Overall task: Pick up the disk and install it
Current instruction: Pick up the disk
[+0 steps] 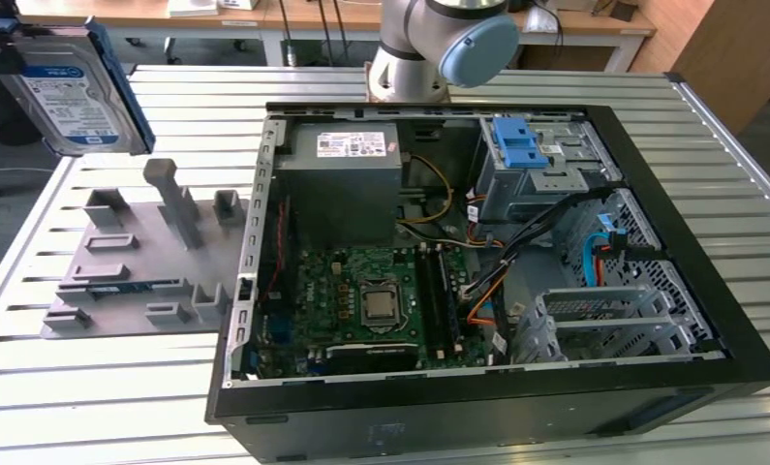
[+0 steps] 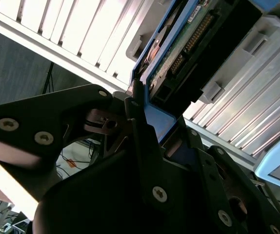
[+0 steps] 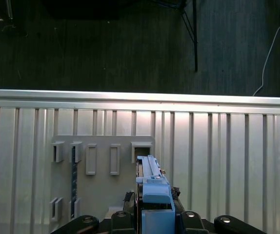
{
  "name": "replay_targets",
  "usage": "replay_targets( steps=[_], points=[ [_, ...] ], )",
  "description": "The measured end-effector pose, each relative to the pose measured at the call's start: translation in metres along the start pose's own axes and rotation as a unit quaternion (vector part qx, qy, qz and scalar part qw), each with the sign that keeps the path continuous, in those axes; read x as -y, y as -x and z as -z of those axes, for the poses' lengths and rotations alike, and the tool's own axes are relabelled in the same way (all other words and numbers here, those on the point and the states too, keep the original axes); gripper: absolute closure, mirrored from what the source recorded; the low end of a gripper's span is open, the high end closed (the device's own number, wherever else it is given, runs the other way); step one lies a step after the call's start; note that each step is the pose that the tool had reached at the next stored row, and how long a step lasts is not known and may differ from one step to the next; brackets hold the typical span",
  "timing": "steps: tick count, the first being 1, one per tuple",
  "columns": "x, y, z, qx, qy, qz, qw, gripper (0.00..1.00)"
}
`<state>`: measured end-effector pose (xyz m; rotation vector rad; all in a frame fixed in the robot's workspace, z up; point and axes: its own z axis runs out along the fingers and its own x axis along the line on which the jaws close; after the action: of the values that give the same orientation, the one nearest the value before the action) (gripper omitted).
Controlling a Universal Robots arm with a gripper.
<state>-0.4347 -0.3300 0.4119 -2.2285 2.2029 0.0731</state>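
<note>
The gripper [image 2: 160, 127] is clamped on the disk [image 1: 72, 89], which hangs tilted in the air at the exterior view's left, above a grey slotted rack [image 1: 126, 271] on the table [image 1: 101, 387]. Beside the rack, the open case [image 1: 733, 320] holds a motherboard [image 1: 365, 295], a grey box [image 1: 346, 179] and a blue latch [image 1: 520, 145].

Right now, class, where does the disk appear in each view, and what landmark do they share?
Exterior view: the disk hangs high at the exterior view's left, label showing.
First wrist view: the disk stands edge-on over the grey fixture plate.
Second wrist view: its connector end, close up, against the table.
Shared landmark: the ribbed metal table.
</note>
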Motion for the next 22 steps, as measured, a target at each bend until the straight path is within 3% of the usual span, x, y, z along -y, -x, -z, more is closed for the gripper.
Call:
replay_targets(
  steps=[22],
  points=[
    [-0.0004, 0.0006, 0.0159, 0.0000, 0.0000, 0.000, 1.0000, 0.64]
  ],
)
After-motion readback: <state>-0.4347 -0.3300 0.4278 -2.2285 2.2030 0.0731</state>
